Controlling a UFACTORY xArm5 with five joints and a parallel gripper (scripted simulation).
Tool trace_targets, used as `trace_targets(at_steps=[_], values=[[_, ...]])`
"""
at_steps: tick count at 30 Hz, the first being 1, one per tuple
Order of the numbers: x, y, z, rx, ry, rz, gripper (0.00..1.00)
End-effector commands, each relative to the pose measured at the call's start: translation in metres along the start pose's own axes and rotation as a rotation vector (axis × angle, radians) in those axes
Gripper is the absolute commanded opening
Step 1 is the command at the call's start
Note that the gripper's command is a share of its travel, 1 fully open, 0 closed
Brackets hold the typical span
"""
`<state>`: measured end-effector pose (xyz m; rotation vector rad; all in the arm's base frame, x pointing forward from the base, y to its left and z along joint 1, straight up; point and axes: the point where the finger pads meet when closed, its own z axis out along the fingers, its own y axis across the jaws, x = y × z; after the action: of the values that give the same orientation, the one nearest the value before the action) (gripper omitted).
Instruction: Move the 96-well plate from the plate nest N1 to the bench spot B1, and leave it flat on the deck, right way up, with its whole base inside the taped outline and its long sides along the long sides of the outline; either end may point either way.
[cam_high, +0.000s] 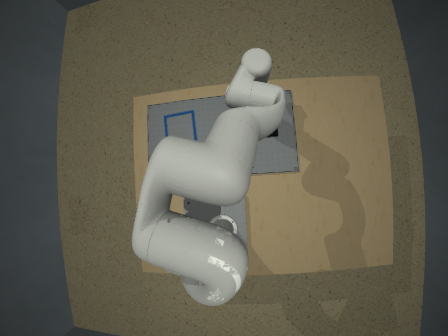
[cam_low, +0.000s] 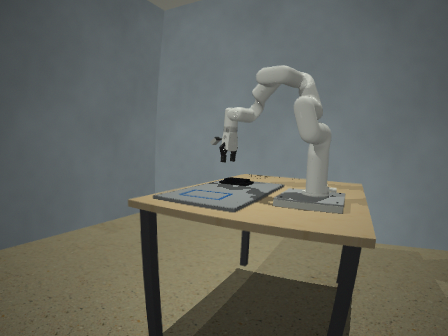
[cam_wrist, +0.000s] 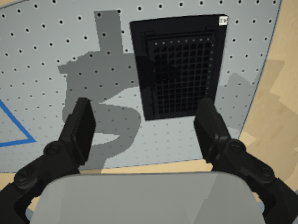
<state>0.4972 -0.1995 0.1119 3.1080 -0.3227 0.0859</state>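
Wooden counter (cam_low: 320, 227) on dark legs, standing on a speckled floor (cam_low: 75, 280). Carries a grey perforated deck (cam_low: 260, 192) laid flat across its far-left part, and just beside that the arm's grey base plate (cam_low: 334, 206). On the deck: a blue taped outline (cam_low: 206, 195) toward the near end, and a black 96-well plate (cam_wrist: 178, 70) toward the other end, well apart from the outline.
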Motion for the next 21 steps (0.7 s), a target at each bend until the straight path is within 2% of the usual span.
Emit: trace_targets(at_steps=[1, 4, 8, 10, 12, 21], values=[[-0.004, 0.010, 0.002, 0.001, -0.008, -0.026, 1.00], [-0.011, 0.023, 0.007, 0.005, -0.030, -0.073, 1.00], [-0.018, 0.035, 0.011, 0.004, -0.030, -0.073, 1.00], [-0.023, 0.043, 0.014, 0.012, -0.051, -0.121, 1.00], [-0.029, 0.051, 0.017, 0.012, -0.051, -0.121, 1.00], [-0.030, 0.053, 0.018, 0.012, -0.051, -0.121, 1.00]])
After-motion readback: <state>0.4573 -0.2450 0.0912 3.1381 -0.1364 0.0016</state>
